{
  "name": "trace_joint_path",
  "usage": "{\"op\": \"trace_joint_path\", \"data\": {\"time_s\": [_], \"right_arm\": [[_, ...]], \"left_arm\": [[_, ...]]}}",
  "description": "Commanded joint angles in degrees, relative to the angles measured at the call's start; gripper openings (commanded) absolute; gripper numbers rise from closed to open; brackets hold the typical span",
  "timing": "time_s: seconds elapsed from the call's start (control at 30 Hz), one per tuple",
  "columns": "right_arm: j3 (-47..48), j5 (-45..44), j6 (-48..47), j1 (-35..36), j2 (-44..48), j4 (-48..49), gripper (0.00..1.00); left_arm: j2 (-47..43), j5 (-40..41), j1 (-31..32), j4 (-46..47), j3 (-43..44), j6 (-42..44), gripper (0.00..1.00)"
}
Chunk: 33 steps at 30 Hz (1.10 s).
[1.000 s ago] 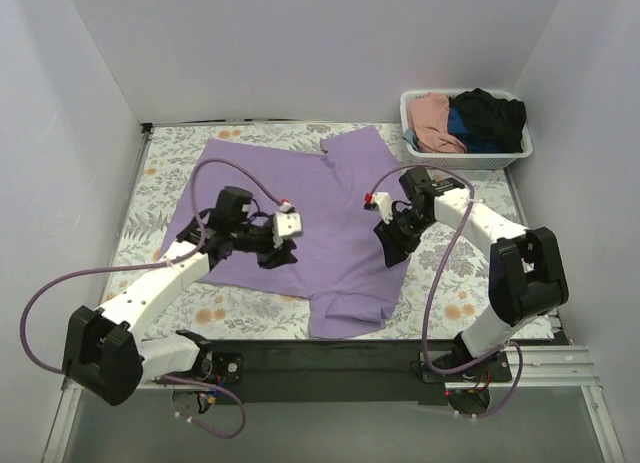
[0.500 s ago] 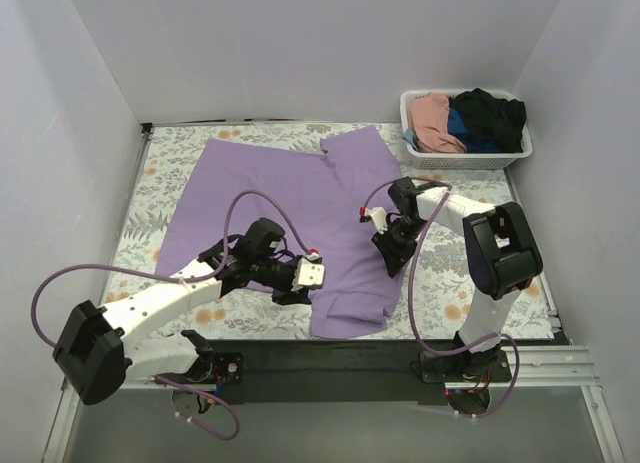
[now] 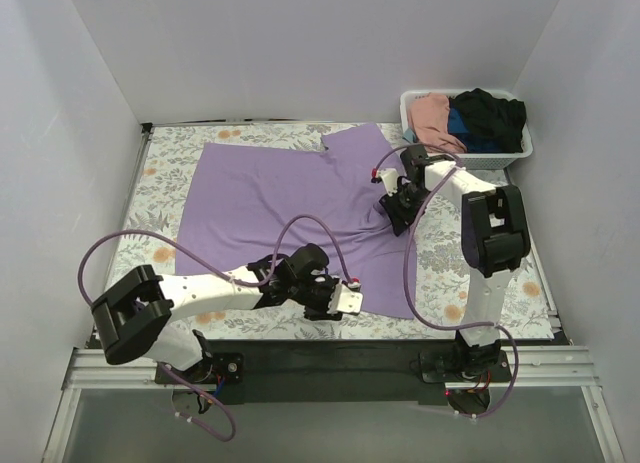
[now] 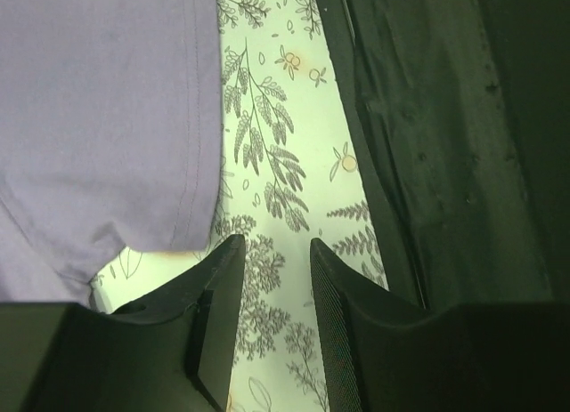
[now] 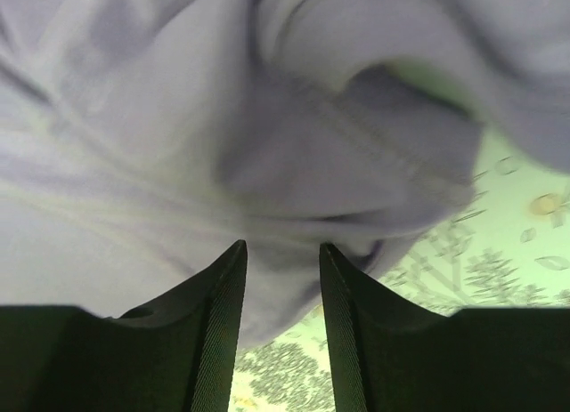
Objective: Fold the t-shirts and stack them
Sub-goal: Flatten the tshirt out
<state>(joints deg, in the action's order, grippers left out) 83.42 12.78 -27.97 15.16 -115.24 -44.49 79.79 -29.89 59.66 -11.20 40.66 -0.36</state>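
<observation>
My left claw [image 4: 273, 243] and right claw [image 5: 282, 247] are a little open, empty. I should pinch the purple shirt [image 4: 107, 118] low at its corner.

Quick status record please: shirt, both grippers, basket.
shirt: lavender t-shirt spread on the floral tablecloth, rumpled at its right edge, not folded
left gripper: open, empty, over bare tablecloth beside the shirt's hem
right gripper: jaws apart, at the bunched right edge of the shirt
basket: white basket at the far right corner, holding pink, blue and black garments
</observation>
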Motion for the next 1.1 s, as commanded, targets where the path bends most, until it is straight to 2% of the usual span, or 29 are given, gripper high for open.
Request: {"op": "trace_joint_path", "data": {"time_s": [0.0, 0.27, 0.37, 0.47, 0.5, 0.53, 0.6, 0.63, 0.77, 0.83, 0.93, 1.07], "right_arm": [[-3.4, 2.9, -1.6, 0.6, 6.3, -1.9, 0.46], [-9.1, 6.2, -2.9, 0.5, 15.8, -6.9, 0.48], [-13.3, 7.4, -4.4, 1.4, 19.3, -8.4, 0.47], [-18.3, 5.9, -6.6, 4.9, 21.4, -9.5, 0.46], [-19.7, 5.3, -7.2, 6.6, 22.0, -9.3, 0.46], [-21.5, 4.5, -7.5, 7.4, 22.2, -9.2, 0.46], [-23.0, 3.3, -7.8, 9.5, 22.0, -8.9, 0.46], [-23.6, 2.8, -8.0, 10.1, 21.9, -8.7, 0.46], [-26.2, -1.9, -7.6, 12.1, 20.1, -7.5, 0.45], [-26.8, -2.5, -7.3, 13.1, 18.9, -7.8, 0.43], [-29.2, -5.3, -6.6, 15.9, 17.7, -7.9, 0.42], [-33.0, -5.0, -6.2, 18.9, 16.0, -8.9, 0.39]], "left_arm": [[2.2, 3.4, 1.5, 7.7, 2.1, -3.1, 0.34], [5.6, 5.6, 1.6, 7.8, 6.0, -4.4, 0.34], [1.4, 0.9, -3.9, 2.8, 7.0, -9.4, 0.35], [-4.0, -2.7, -14.1, -5.7, 7.7, -9.4, 0.36], [-5.5, -3.8, -17.5, -8.3, 8.2, -8.1, 0.36], [-7.8, -5.3, -24.0, -14.9, 9.4, -6.5, 0.36], [-10.0, -5.9, -30.4, -21.5, 10.5, -1.8, 0.36], [-10.9, -5.6, -36.6, -28.1, 10.8, -0.1, 0.35], [-11.2, -1.1, -50.5, -38.3, 12.0, 6.8, 0.31], [-9.2, 0.0, -57.3, -41.0, 12.1, 10.1, 0.31], [-7.0, 3.2, -64.5, -38.6, 10.4, 10.9, 0.31], [-4.4, 7.7, -69.3, -33.7, 6.8, 10.7, 0.29]]}}
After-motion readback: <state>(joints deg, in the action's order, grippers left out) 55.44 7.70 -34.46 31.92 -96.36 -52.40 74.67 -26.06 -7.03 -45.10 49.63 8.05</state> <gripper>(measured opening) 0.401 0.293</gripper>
